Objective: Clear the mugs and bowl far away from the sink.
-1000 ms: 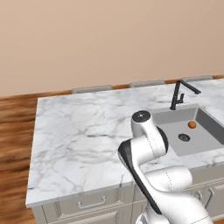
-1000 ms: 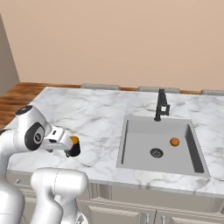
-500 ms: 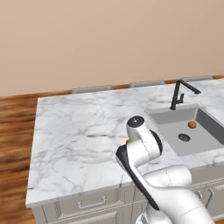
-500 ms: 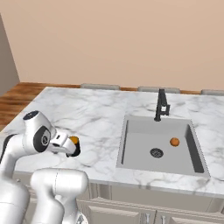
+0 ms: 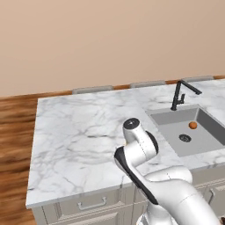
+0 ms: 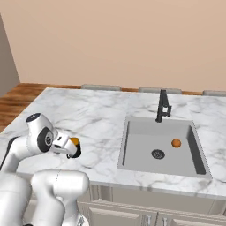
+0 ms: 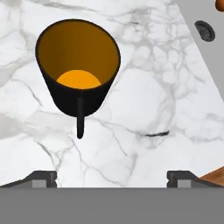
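A black mug (image 7: pixel 78 74) with an orange-yellow inside stands upright on the white marble counter (image 7: pixel 144 100), its thin handle (image 7: pixel 80 120) pointing toward my hand. My gripper (image 7: pixel 111 178) is open and hovers just short of the mug, with nothing between the fingertips (image 7: pixel 41 177). In the right base view the mug (image 6: pixel 75 142) peeks out from behind my hand near the counter's front left. The grey sink (image 6: pixel 161 148) lies to the right, with its black tap (image 6: pixel 162 106) at the back. The bowl is out of view.
A small orange ball (image 6: pixel 176 142) lies in the sink beside the round drain (image 6: pixel 157 154). The counter's front edge runs close below the mug, with wooden floor (image 7: pixel 214 177) beyond it. My own arm (image 5: pixel 136 149) blocks the counter's front middle in the left base view.
My arm has shifted a little to the left and the hand has sunk slightly toward the mug. The jaws have stayed open and the mug has not moved.
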{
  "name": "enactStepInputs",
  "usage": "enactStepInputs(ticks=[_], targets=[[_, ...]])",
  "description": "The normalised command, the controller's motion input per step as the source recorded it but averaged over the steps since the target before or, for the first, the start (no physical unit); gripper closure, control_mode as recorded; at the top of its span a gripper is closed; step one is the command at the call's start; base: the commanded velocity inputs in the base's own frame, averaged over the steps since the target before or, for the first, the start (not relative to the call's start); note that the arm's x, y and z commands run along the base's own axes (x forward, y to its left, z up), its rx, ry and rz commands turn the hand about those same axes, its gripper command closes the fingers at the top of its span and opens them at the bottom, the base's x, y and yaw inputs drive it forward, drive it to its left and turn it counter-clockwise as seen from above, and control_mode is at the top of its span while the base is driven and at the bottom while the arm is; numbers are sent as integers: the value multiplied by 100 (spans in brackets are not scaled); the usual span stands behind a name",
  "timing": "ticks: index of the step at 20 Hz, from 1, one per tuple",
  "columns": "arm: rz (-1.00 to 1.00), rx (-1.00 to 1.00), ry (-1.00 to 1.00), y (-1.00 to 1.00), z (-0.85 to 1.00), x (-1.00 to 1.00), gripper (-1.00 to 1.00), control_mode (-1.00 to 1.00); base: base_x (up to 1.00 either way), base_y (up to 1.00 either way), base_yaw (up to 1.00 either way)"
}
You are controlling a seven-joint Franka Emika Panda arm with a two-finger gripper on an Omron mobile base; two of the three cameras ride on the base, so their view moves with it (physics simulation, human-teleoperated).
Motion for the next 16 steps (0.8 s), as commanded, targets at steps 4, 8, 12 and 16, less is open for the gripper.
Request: enactStepInputs(ticks=[4, 8, 12, 16], targets=[[0, 3, 0, 0, -24, 28, -100, -100, 0, 0, 0], [0, 3, 0, 0, -39, 6, -100, -100, 0, 0, 0], [0, 3, 0, 0, -44, 1, -100, -100, 0, 0, 0], [0, 1, 0, -2, -30, 12, -100, -100, 0, 0, 0]])
